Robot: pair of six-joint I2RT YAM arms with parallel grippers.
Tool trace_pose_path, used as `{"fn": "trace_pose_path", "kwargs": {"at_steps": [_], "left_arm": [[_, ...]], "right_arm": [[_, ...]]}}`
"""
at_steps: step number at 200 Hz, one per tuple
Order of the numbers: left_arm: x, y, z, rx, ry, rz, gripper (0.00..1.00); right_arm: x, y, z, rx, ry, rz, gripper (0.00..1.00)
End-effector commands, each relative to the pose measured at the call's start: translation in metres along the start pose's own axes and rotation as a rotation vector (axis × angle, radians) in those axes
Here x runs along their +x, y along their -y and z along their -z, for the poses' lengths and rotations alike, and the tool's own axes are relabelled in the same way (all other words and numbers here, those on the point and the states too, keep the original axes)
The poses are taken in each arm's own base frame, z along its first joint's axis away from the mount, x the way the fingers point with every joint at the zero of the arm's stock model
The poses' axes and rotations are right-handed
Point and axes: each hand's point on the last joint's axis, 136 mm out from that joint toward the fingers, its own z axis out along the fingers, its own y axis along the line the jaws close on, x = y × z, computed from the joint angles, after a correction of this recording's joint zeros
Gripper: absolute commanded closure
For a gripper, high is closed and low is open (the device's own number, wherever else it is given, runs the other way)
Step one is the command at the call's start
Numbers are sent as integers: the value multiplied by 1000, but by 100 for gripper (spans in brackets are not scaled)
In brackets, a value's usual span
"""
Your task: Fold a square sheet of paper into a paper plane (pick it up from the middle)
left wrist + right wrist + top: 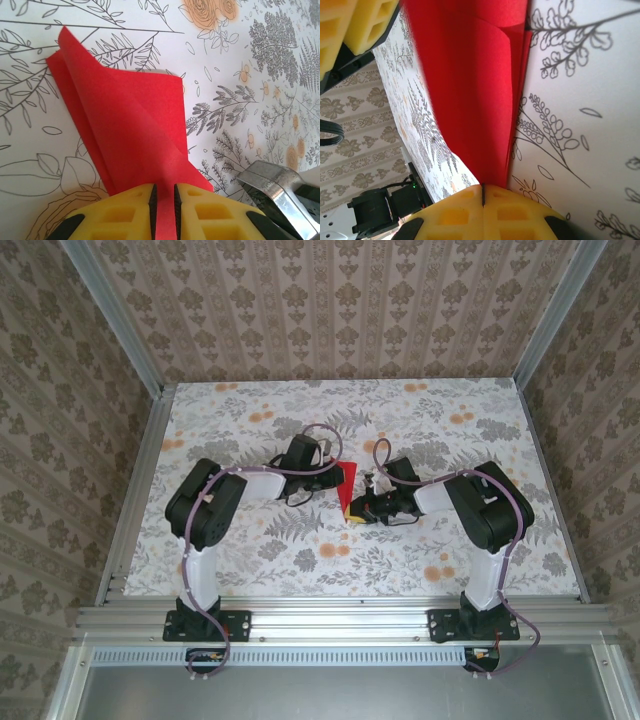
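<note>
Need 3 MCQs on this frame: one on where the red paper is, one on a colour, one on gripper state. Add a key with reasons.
1. Where is the red paper relative to the table?
A. near the middle, between the two arms
B. at the far left corner
C. at the near edge, by the arm bases

2. What colour are the fingers of the left gripper?
A. black
B. yellow
C. blue

3. What state is the right gripper in?
A. wide open
B. shut on nothing
C. shut on the red paper

Key:
1 A: the top view shows the paper between the two wrists at mid-table.
2 B: the left wrist view shows yellow pads.
3 C: the right wrist view shows the paper running into the closed seam between its fingers.
</note>
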Motion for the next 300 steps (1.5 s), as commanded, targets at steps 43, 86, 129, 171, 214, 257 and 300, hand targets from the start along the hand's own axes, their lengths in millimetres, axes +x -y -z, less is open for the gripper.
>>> {"fn": "trace_pose_path", "kwargs": {"at_steps": [43,86,129,171,214,257,300], "left_arm": [[4,-15,-7,-88,-25,-4,81],[6,-25,-6,-131,-21,4,82],[8,-30,-6,-149,-17,14,82],[4,-21,3,-126,6,-5,81],[8,-29,2,-160,-8,-9,81],[21,-42,-7,-186,-41,13,82],[33,-54,-5,-226,-63,18,83]], "right_arm": [[28,45,-4,117,-64,-164,99],[26,44,-2,118,-59,-163,99],[27,46,-2,124,-58,-166,99],[27,49,-2,137,-57,-169,99],[27,51,0,149,-54,-169,95],[14,23,14,104,9,-101,85],[-2,-1,43,160,117,15,80]]}}
